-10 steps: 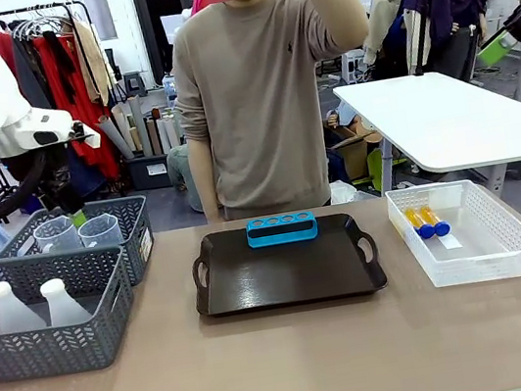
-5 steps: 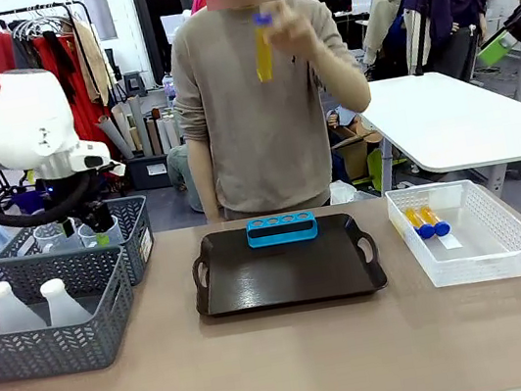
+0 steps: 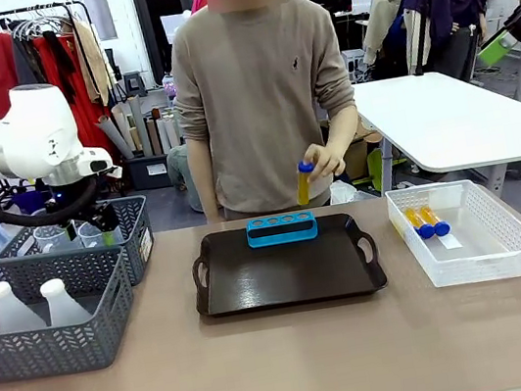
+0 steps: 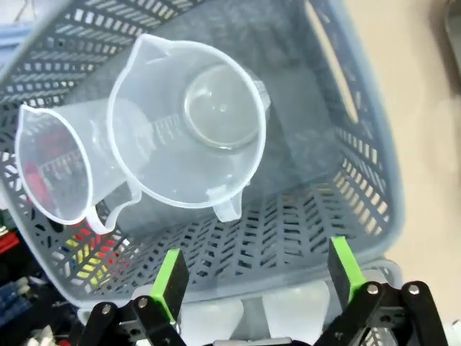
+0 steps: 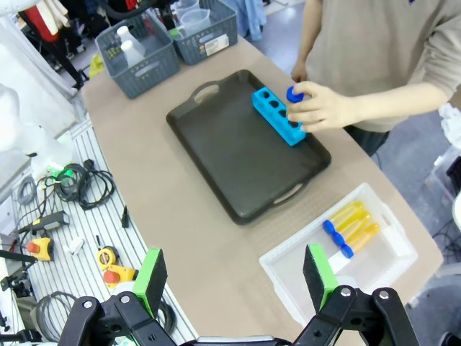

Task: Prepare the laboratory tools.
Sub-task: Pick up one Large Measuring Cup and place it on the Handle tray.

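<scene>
The blue four-hole rack stands at the far edge of a dark tray in the middle of the tabletop. Just above the rack's right end, a person's hand holds one blue-capped yellow tube upright, covering that end from above. Right of the tray, a white mesh basket holds three more tubes lying side by side. On the left stand two grey baskets. The nearer one holds two white conical flasks. The farther one holds two clear measuring beakers, one overlapping the other. The left tool hangs over that farther basket, fingers spread, pinching nothing. The right tool hovers high off to the right, spread and empty.
</scene>
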